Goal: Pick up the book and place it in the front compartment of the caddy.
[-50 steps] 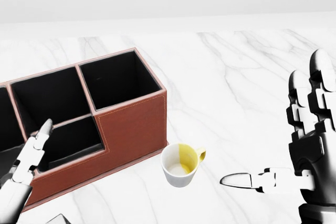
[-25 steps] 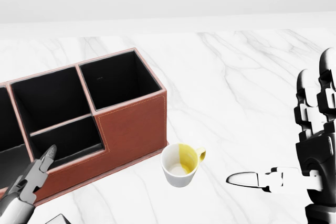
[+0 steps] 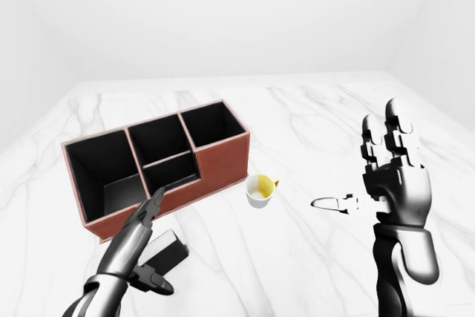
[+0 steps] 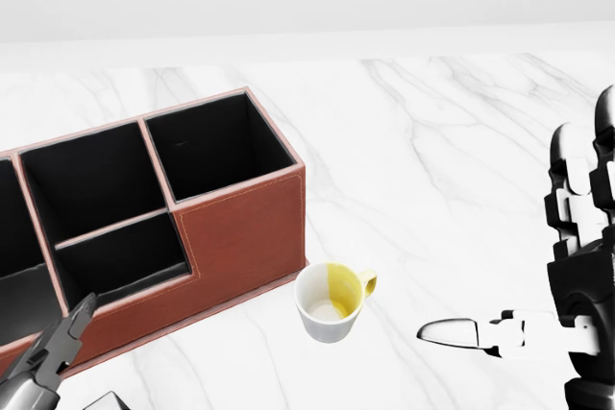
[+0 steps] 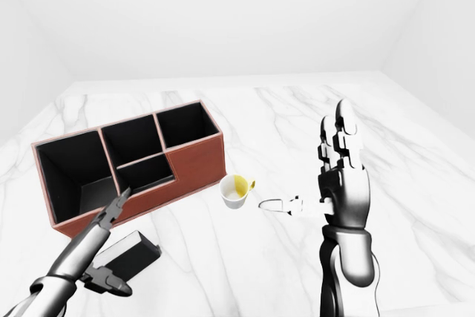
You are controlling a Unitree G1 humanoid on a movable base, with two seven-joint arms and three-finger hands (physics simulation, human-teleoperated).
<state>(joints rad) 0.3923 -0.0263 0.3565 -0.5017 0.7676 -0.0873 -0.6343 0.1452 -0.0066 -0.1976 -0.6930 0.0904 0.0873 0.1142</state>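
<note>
White marble tabletop point(image 3: 312, 109) fills the scene under blank walls. Near its bottom-left edge, the left hand point(image 3: 137, 239) hangs with fingers spread just above the dark book point(image 5: 130, 252), which lies flat beside the caddy's low side, apparently lined up for a grasp. The red-brown caddy point(image 3: 215, 165) stands just beyond, its compartments open upward. A small cup point(image 3: 260, 191) sits beside it. At right, the right hand point(image 3: 390, 176) is raised, spread and empty, clear of the work.

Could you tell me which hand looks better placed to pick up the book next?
The left hand: it hovers open right over the dark book beside the caddy. The right hand stands raised and open past the cup.
</note>
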